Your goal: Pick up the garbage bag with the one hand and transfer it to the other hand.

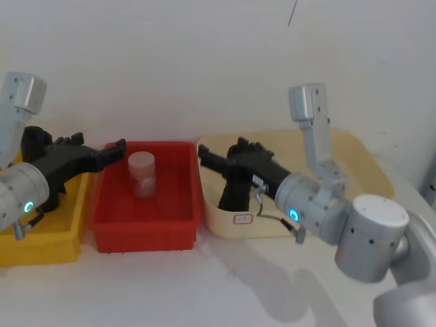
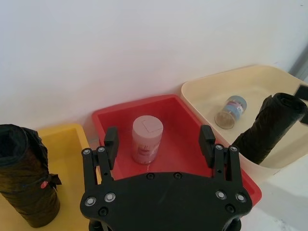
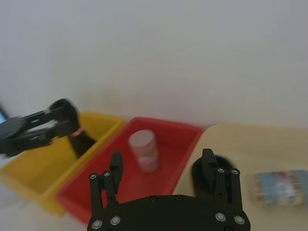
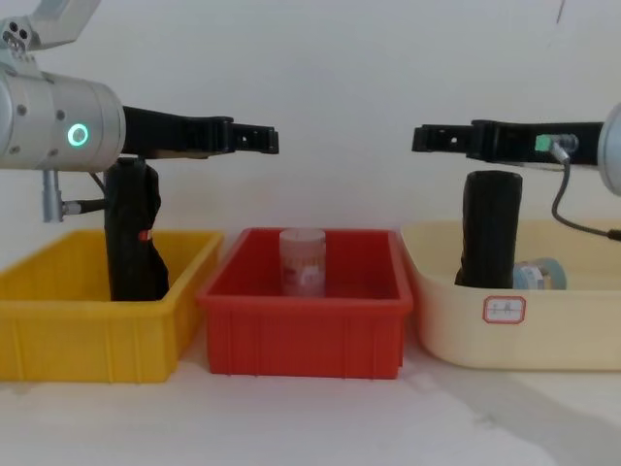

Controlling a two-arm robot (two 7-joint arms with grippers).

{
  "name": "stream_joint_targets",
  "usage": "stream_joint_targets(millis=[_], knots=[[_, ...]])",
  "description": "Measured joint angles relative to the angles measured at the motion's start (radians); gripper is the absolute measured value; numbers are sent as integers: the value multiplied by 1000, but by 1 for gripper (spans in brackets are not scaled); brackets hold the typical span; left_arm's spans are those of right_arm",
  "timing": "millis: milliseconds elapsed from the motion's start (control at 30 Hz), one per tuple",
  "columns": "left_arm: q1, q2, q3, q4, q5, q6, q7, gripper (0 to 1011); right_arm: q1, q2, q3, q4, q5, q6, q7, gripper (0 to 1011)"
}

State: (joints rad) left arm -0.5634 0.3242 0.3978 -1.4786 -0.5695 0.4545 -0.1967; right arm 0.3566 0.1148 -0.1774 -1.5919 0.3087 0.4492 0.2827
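Inside the cream bin [image 4: 582, 335] on the robot's right stands the garbage bag [image 4: 489, 229], a smooth, matte black cylinder that rises well above the bin's rounded wall; its foot is hidden behind that wall in the chest view. Beside it lies a small clear jar [image 2: 230, 111] with a blue label, on its side. Just above the roll's top hangs the right tool [image 4: 434, 138], black and long-fingered, its fingers spread and holding nothing. Across the worktop [image 4: 310, 422], the left tool [image 4: 260, 141], on a silver arm with a green ring, hovers over the edge of the glossy red bin [image 4: 303, 335], fingers likewise spread and empty. A pale pink lidded jar [image 4: 302, 260] stands upright in the red bin. A lumpier, wrinkled black roll [image 4: 132, 233] with a small red mark stands in the yellow bin [image 4: 87, 335], its top partly covered by the left arm.
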Motion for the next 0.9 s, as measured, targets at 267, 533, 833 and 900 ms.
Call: stream_joint_targets(millis=[267,533,833,900], knots=[[0,0,0,0,0,0,0,1000,-81,16,-10,-85,44,15,51,1001],[0,0,0,0,0,0,0,1000,-120,23,-15,-125,65,22,74,1001],[0,0,0,0,0,0,0,1000,-144,28,-18,-150,77,26,89,1001],[0,0,0,0,0,0,0,1000,-147,28,-18,-152,78,27,91,1001]])
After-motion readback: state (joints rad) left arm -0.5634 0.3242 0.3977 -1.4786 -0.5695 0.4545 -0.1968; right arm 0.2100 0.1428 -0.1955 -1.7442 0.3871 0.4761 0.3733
